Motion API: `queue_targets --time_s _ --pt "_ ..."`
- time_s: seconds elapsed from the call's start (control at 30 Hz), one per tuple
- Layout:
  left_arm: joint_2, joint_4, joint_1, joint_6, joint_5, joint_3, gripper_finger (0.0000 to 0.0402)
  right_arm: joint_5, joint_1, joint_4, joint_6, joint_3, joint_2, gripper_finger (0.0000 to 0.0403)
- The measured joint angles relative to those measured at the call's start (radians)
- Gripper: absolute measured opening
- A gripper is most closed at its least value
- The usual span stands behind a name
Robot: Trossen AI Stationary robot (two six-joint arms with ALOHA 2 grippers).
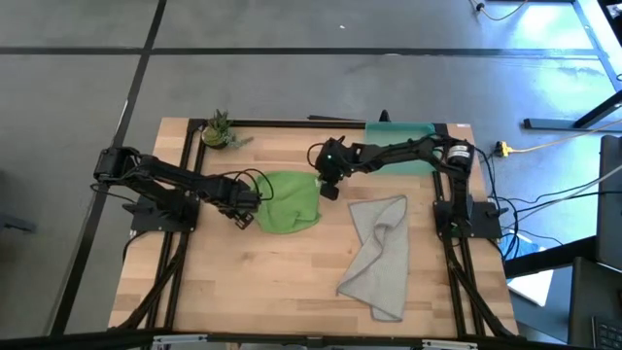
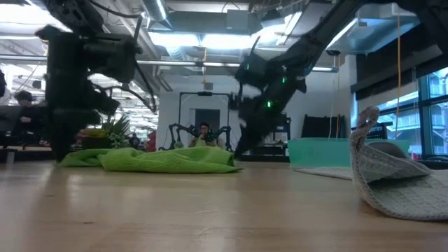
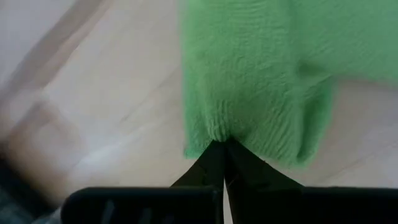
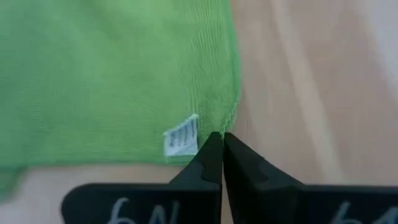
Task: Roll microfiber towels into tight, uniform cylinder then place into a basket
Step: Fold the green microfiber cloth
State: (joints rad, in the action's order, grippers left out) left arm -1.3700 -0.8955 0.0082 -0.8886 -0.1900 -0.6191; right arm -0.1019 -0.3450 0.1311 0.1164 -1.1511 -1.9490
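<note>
The lime green towel (image 1: 289,201) lies crumpled on the table's middle, also in the low view (image 2: 168,159). My left gripper (image 1: 249,209) is shut on its left edge. My right gripper (image 1: 329,191) is shut on its far right corner, by a white label (image 4: 181,138). The light grey towel (image 1: 379,255) lies rumpled on the right half of the table, one fold standing up (image 2: 367,133). The teal basket (image 1: 400,129) stands at the far right edge, partly under my right arm. My left gripper pinches the green towel's left edge (image 3: 219,134) between its two fingers, which come low from the table's left; the cloth puckers at the tips. The towel rests on the table. My right gripper pinches the towel's hemmed corner (image 4: 225,127) beside the label, slanting down from the far right. The towel lies on the table there.
A small potted plant (image 1: 219,131) stands at the far left of the table. The near half of the table (image 1: 272,282) left of the grey towel is bare wood. A person (image 2: 204,134) sits in the room behind.
</note>
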Motion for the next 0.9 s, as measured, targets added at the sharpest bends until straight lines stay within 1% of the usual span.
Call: queue_targets --time_s 0.2,0.27,0.33,0.47,0.53,0.7,0.8,0.9 --pt "0.063 -0.199 -0.004 -0.018 -0.159 -0.120 0.0000 0.005 0.014 0.011 0.026 -0.002 0.114 0.0004" --pt "0.074 -0.227 -0.005 -0.017 -0.204 -0.168 0.0000 0.013 0.025 0.013 0.044 -0.002 0.155 0.0003" --pt "0.077 -0.277 -0.005 -0.011 -0.247 -0.211 0.0000 0.060 0.035 0.039 0.052 -0.002 0.194 0.0002" --pt "0.077 -0.322 -0.005 0.035 -0.333 -0.299 0.0000 0.187 0.045 0.073 0.086 -0.002 0.272 0.0002" --pt "0.077 -0.357 -0.005 0.060 -0.372 -0.347 0.0000 0.227 0.047 0.086 0.097 -0.002 0.318 0.0002" --pt "0.078 -0.466 -0.004 0.093 -0.466 -0.494 0.0000 0.241 0.047 0.128 0.099 -0.002 0.435 0.0001" --pt "0.079 -0.484 0.003 0.149 -0.509 -0.577 0.0000 0.256 0.045 0.140 0.103 -0.003 0.491 0.0001" --pt "0.079 -0.488 0.024 0.219 -0.536 -0.656 0.0000 0.305 0.045 0.144 0.124 -0.003 0.537 0.0001"
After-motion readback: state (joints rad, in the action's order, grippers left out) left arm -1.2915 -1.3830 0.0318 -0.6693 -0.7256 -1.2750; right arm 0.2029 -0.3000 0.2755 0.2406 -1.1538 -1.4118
